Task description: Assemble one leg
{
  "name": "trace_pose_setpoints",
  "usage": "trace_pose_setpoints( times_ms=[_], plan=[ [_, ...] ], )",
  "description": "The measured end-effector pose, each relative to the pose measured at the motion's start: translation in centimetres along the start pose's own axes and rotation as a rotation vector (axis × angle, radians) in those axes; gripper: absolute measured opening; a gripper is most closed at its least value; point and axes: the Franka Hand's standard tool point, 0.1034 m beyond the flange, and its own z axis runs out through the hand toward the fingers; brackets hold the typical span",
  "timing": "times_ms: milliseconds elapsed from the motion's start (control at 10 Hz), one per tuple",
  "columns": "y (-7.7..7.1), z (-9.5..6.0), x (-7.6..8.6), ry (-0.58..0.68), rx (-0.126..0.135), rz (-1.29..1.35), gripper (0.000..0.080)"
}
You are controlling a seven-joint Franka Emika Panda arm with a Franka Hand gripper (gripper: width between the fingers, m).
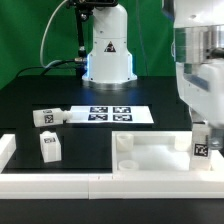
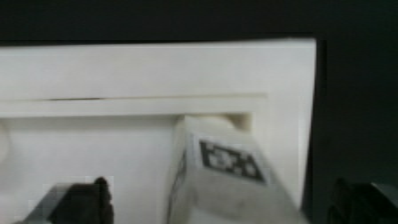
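My gripper [image 1: 203, 140] hangs at the exterior view's right over the right end of the white tabletop [image 1: 150, 157]. A white leg [image 1: 201, 150] with a square tag stands there between the fingers. In the wrist view this leg [image 2: 226, 160] lies between the two dark fingertips [image 2: 82, 200], with a clear gap on each side. The gripper [image 2: 222, 208] is open around it, not touching. The tabletop's pale surface [image 2: 143, 80] lies behind the leg. Two more legs are at the exterior view's left: both lying down [image 1: 48, 117].
The marker board [image 1: 110, 113] lies flat in the middle of the black table in front of the robot base [image 1: 108, 50]. A white rim [image 1: 60, 182] runs along the front edge. A small white knob [image 1: 124, 143] stands on the tabletop's left part.
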Motion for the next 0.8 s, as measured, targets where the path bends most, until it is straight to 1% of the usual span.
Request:
trace_pose_setpoints(
  times_ms=[100, 300, 500, 600, 700, 800],
  plan=[
    [-0.2, 0.0, -0.6, -0.007, 0.003, -0.145, 0.0642],
    [-0.2, 0.0, -0.3, -0.004, 0.003, -0.243, 0.0648],
    [-0.1, 0.0, -0.1, 0.001, 0.0, -0.42, 0.0649],
    [-0.1, 0.3, 0.8, 0.032, -0.012, -0.774, 0.0649],
    [-0.3, 0.3, 0.9, 0.04, -0.005, -0.896, 0.0649],
    [-0.3, 0.3, 0.9, 0.04, -0.005, -0.862, 0.0649]
  ],
)
